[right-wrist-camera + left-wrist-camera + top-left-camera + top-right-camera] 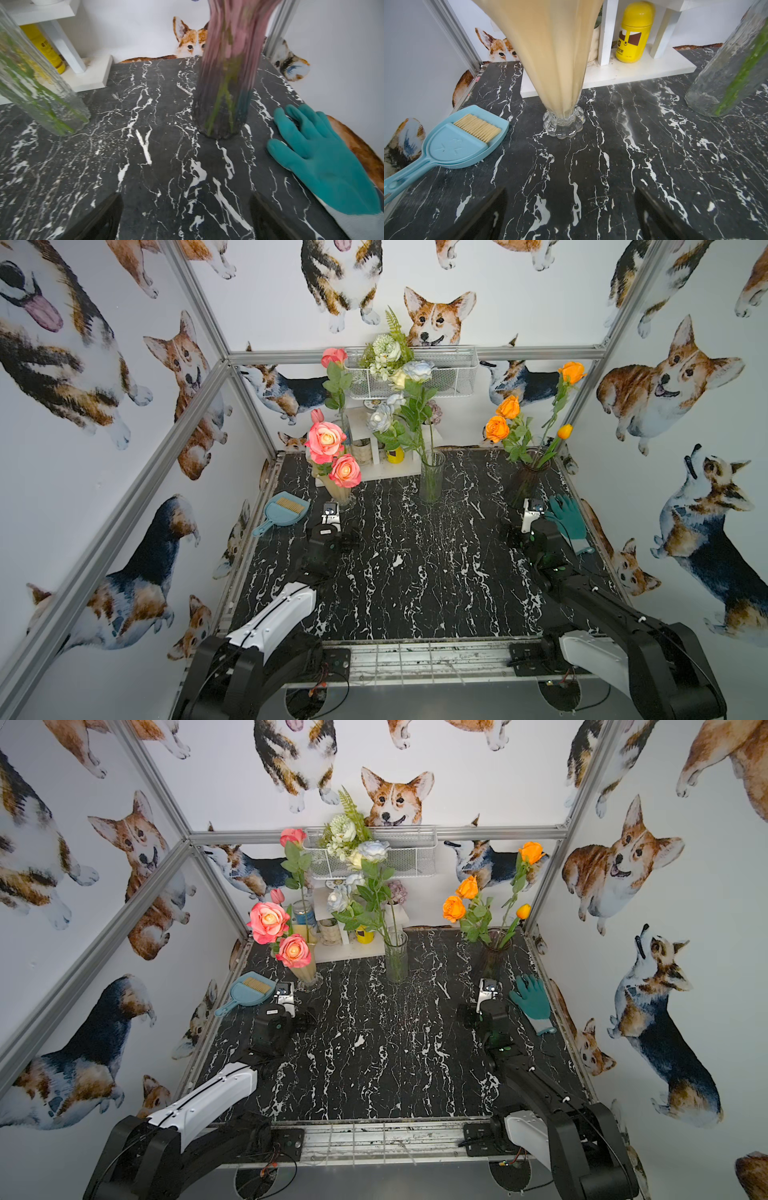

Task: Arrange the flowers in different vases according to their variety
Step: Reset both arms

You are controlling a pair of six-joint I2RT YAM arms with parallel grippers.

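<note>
Flowers (long green-stemmed, artificial) stand upright in vases; none lies loose on the black white-veined marble tabletop (415,572).

- **Pink group:** Pink roses (326,441) w/ one small pink tulip bud (317,415) sit in the creamy-yellow vase w/ wavy flared rim (338,491), back-left. A taller pink rose (333,356) rises behind; where its stem ends cannot be told.
- **White group:** White and pale-blue roses (380,418) sit in the clear ribbed glass cylinder vase (432,481), mid-back.
- **Orange group:** Orange roses (497,428) w/ one orange tulip (565,431) sit in the dark purple ribbed glass vase (525,483), back-right.
- **Stem axis:** Near vertical, heads leaning outward. Any pick would prob. need a sideways approach to the stem above the rim.
- **Left gripper** (570,194): jaws spread wide, empty, low over the tabletop. The creamy-yellow vase's foot is dead ahead, near but apart.
- **Right gripper** (185,196): likewise spread and empty. The dark purple vase is ahead, slightly off-centre, apart.

Key relation: each outer vase lies straight ahead of its own arm. The clear vase sits btw. the two, approx. equally far from both.

Colour sorting looks complete. If variety means rose vs. tulip, the pink bud is nearer the left arm and the orange tulip nearer the right.

Also present: light-blue dustpan w/ brush (282,510) beside the left gripper, and teal rubber glove (567,518) just beside the right.
</note>
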